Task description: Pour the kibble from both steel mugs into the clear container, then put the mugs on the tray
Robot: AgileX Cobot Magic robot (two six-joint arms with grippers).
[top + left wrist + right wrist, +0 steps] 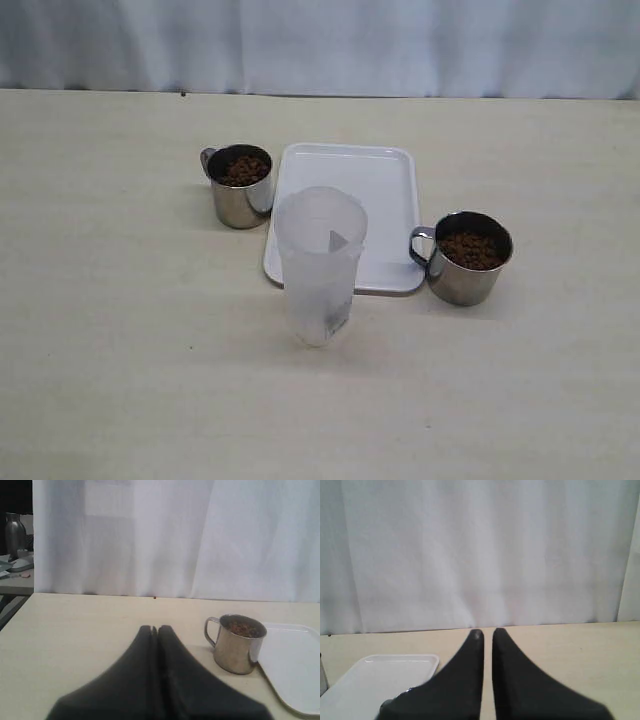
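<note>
Steel stands either side of your tray (385,180): the left mug (240,192) by its far left corner, the right mug (468,268) by its near right corner, both holding kibble (243,170). The container (320,265) stands upright just before the tray. Your left gripper (154,628) and right gripper (488,632) are closed, empty.

Tray (295,665) partly out of view
</note>
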